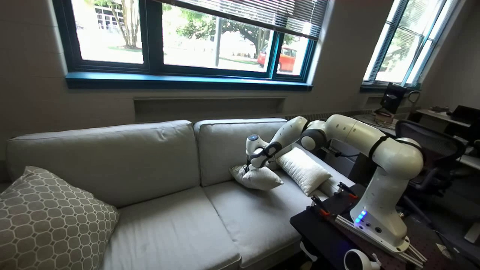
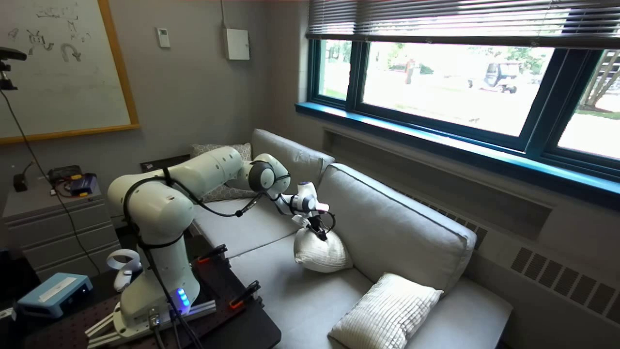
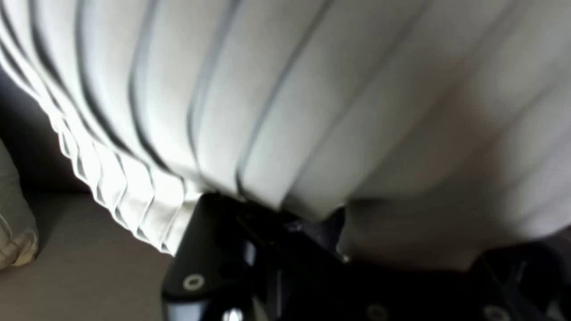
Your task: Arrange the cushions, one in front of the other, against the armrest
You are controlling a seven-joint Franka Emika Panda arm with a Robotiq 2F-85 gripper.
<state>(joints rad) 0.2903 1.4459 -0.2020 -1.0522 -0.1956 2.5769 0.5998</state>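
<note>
One cream-white cushion (image 1: 262, 179) rests on the sofa seat in front of the back cushion, its ribbed cover also showing in an exterior view (image 2: 322, 254). My gripper (image 2: 320, 234) reaches down onto its upper edge. In the wrist view the pleats of this cushion (image 3: 250, 98) gather into the dark jaws, which are shut on the fabric; the fingertips are partly buried. A second cream-white cushion (image 1: 304, 170) leans at a tilt against the armrest (image 2: 477, 305), apart from the held one. Both exterior views show that cushion, and it covers part of the armrest.
The sofa's back cushion (image 1: 221, 150) stands directly behind the held cushion. A larger grey patterned cushion (image 1: 56, 221) sits at the sofa's far end. The robot's dark table (image 2: 252, 320) with orange-tipped clamps (image 2: 244, 295) borders the seat's front edge.
</note>
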